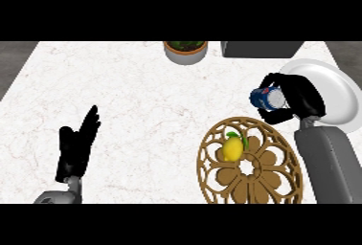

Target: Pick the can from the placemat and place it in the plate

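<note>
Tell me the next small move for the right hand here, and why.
Probably carry the can a little further right, over the plate, then lower it. The right hand is curled round the can, which is off the placemat and lies at the plate's left rim, not yet over its middle. The left hand rests open at the lower left.

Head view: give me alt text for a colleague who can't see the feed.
The right hand, fingers curled round a blue can, holds it beside the left rim of a white plate. A lemon lies on the round brown placemat. The left hand rests open at lower left; a potted plant stands at the counter's far edge.
</note>
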